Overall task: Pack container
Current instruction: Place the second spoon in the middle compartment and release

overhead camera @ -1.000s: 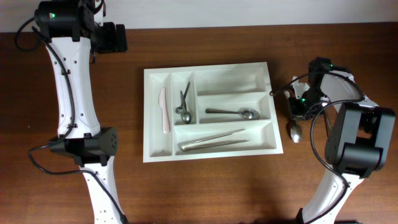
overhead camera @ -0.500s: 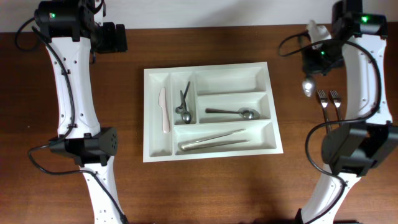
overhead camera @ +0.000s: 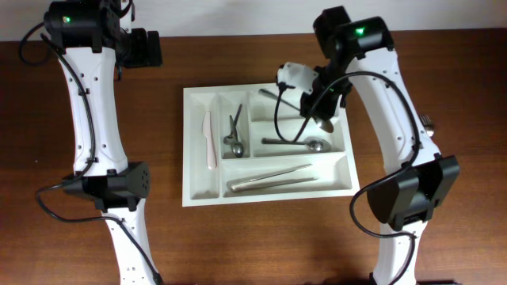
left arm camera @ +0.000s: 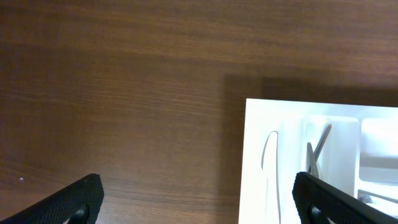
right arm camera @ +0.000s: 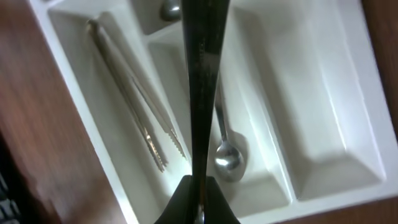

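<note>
The container (overhead camera: 198,190) is a white five-compartment tray at the table's middle. It also shows in the left wrist view (left arm camera: 255,162) and the right wrist view (right arm camera: 323,106). My right gripper (overhead camera: 318,111) hovers over its upper right part, shut on a metal spoon (overhead camera: 272,94) whose handle points up-left over the top long compartment. In the right wrist view the jaws (right arm camera: 199,190) clamp the dark spoon (right arm camera: 202,93). My left gripper (overhead camera: 149,49) is open and empty above the table at the far left, its fingers (left arm camera: 199,202) wide apart.
The tray holds a white plastic knife (overhead camera: 209,140), small cutlery (overhead camera: 234,134) in the second narrow slot, a spoon (overhead camera: 297,143) in the middle long slot and tongs (overhead camera: 269,180) in the bottom one. Forks (overhead camera: 428,121) lie on the table at the right.
My right arm has swung left from the table's right side to above the tray, carrying the spoon. The left arm has not moved.
</note>
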`<state>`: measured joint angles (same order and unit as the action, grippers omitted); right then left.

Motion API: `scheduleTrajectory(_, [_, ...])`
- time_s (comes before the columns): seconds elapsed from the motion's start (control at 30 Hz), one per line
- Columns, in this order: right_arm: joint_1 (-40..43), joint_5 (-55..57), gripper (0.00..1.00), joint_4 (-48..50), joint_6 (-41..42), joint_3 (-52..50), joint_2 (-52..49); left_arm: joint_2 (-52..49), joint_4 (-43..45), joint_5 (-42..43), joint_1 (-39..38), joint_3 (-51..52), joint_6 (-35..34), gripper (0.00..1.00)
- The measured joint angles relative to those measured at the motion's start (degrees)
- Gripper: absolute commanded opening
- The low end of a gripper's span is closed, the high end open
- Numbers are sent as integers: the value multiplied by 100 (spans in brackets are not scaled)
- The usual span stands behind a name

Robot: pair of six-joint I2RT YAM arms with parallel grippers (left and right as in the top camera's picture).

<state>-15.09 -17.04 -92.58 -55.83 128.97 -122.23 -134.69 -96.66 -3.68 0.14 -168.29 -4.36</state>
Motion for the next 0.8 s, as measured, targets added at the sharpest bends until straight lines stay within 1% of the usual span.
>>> scheduleTrajectory(0.1, [11,4,4,57,-350,-367,0,0,0,0,0,0,0,99])
scheduleTrajectory(0.2, [46,59,4,358,-566,-855,0,0,2,0,0,2,-2,99])
scheduleTrajectory(0.47, [76,229,4,1515,-774,-2105,-15,-2,0,0,0,2,0,99])
scheduleTrajectory(0.57, [76,271,4,1722,-822,-2356,-17,0,0,0,0,0,0,99])
scheduleTrajectory(0.6, [76,299,8,1812,-846,-2422,-17,0,2,0,0,2,0,99])
scheduleTrajectory(0.63, [76,339,34,1893,-852,-2468,-17,-2,0,0,0,0,0,99])
scheduleTrajectory(0.67, [76,382,52,1943,-863,-2490,-17,0,0,0,0,2,-2,99])
scheduleTrajectory(0.7, [76,411,63,1971,-866,-2498,-17,0,0,0,0,2,0,99])
scheduleTrajectory(0.8, [87,452,81,2024,-791,-2505,-17,0,0,0,0,2,0,99])
